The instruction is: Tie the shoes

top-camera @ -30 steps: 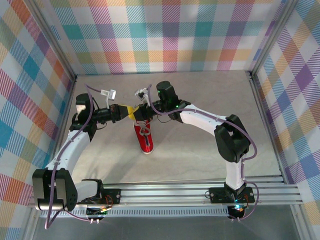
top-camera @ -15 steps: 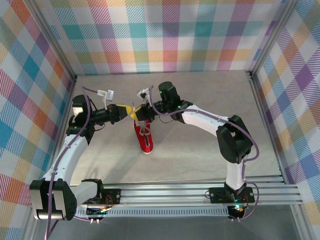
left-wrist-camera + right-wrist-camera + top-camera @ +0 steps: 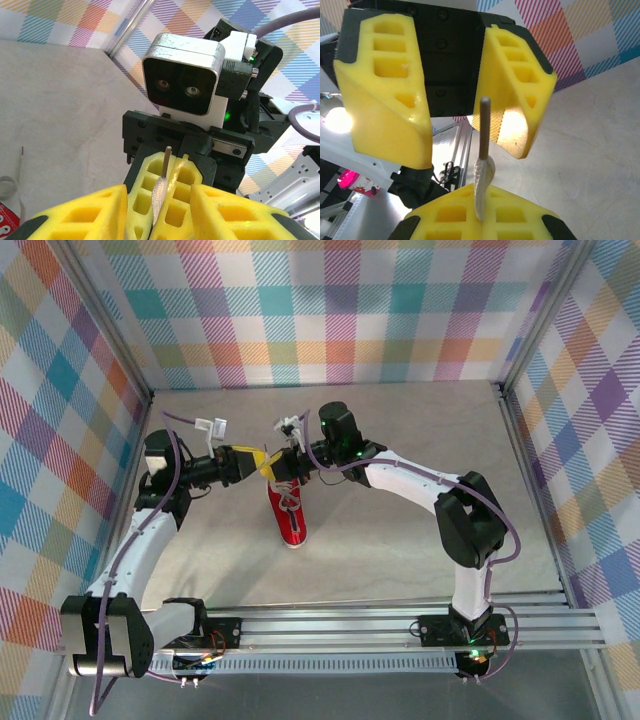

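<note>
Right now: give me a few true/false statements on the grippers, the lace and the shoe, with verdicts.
1. The right gripper is shut on the lace. True.
2. The left gripper is clamped on the lace. False: its fingers stand apart, and the lace tip stands free in the gap between them.
3. The sneaker lies against the right wall. False: it lies on the table left of centre, just on the near side of the two grippers.
4. The two grippers face each other tip to tip. True.
</note>
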{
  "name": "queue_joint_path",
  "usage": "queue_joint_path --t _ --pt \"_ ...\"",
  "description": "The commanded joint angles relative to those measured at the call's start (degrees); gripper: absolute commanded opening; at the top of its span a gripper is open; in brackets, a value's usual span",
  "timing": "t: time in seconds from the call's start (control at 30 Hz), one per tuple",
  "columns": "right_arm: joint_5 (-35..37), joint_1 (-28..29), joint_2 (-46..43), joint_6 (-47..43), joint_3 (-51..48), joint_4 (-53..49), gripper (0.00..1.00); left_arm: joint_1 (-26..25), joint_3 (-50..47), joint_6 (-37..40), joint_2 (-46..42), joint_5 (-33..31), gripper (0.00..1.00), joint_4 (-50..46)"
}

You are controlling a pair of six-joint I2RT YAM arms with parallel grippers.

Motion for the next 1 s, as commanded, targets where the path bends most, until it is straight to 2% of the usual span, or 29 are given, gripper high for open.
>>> queue_joint_path --t 0.0,0.43,0.5,0.57,0.6,0.83,0.97 --pt "-2.6 -0.3 -1.3 1.0 1.6 2.6 0.00 -0.4 -0.2 -2.1 0.8 3.4 0.38 4.8" --pt "-3.1 -0.2 -0.8 1.1 3.4 1.9 0.00 -1.8 0.7 -2.3 2.9 5.8 0.37 4.4" --pt "-3.1 -0.3 -0.5 1.0 3.7 1.5 0.00 -2.0 1.0 -2.3 3.1 6.1 0.29 4.3" --pt "-2.9 -0.3 -0.4 1.0 4.0 1.2 0.00 -2.0 1.3 -2.2 3.3 6.6 0.06 4.1" --pt "-2.7 -0.3 -0.3 0.8 4.2 0.8 0.00 -1.9 1.4 -2.2 3.2 6.6 0.00 4.0" --pt "-0.8 -0.3 -0.3 -1.3 4.5 -3.3 0.06 -1.9 2.1 0.4 1.3 4.2 0.00 0.7" --pt "-0.6 -0.3 -0.5 -2.5 3.8 -3.9 0.00 -1.8 3.0 2.1 0.8 4.0 0.00 -2.8"
